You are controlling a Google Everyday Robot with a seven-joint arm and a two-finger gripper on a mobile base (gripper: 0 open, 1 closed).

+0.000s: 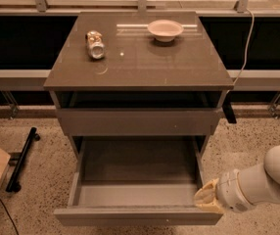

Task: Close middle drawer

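In the camera view a grey-brown cabinet (140, 65) stands in the centre, seen from above and from the front. The middle drawer (139, 216) is pulled far out toward 6 o'clock: its flat front panel lies near the bottom edge of the picture, and its lighter grey box inside is in full sight. At 12 o'clock from it, the upper drawer front (139, 122) sits under the cabinet top. The gripper (206, 198), a yellowish tip on a white arm (265, 180) that comes in from 4 o'clock, is at the right front corner of the middle drawer, just behind the front panel; if it is open or closed, I cannot tell. On the cabinet top a can (95, 44) lies on its side at 10 o'clock and a white bowl (165, 29) stands at 1 o'clock, well apart. On the speckled floor at 8 o'clock lies a black bar (22, 158)
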